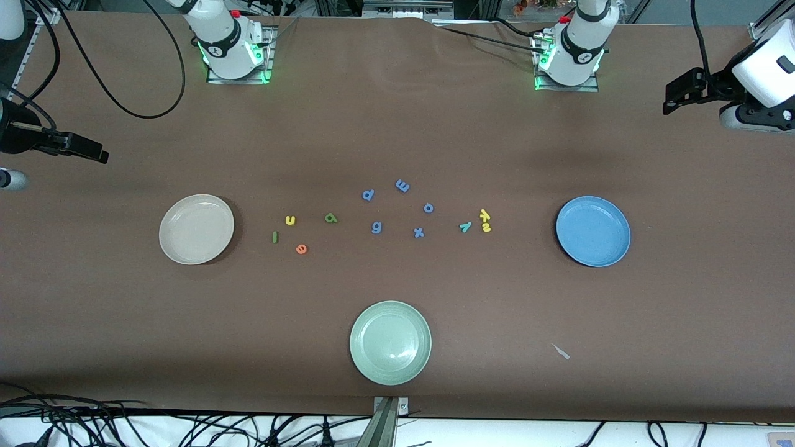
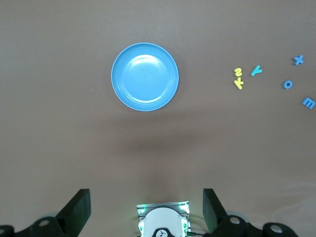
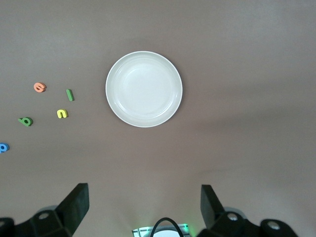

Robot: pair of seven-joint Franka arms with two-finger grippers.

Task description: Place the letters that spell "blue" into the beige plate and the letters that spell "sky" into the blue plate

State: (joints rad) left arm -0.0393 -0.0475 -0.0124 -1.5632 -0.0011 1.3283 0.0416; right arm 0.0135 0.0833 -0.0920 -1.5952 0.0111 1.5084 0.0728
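Note:
The beige plate [image 1: 196, 229] [image 3: 143, 89] lies empty toward the right arm's end. Beside it on the table lie the dark green "l" [image 1: 274, 236], yellow "u" [image 1: 290, 220], orange "e" [image 1: 301, 249] and green "b" [image 1: 331, 217]. The blue plate [image 1: 593, 231] [image 2: 144, 76] lies empty toward the left arm's end, with the teal "y" [image 1: 465, 226], yellow "k" [image 1: 485, 215] and yellow "s" [image 1: 486, 228] beside it. My left gripper [image 2: 146, 207] and right gripper [image 3: 144, 205] hang high over the table's ends, both open and holding nothing.
Several blue letters lie between the two groups: "p" [image 1: 367, 195], "m" [image 1: 402, 185], "o" [image 1: 428, 208], "g" [image 1: 376, 227], "x" [image 1: 418, 233]. A pale green plate [image 1: 390, 342] sits nearer the front camera. A small scrap [image 1: 561, 351] lies near it.

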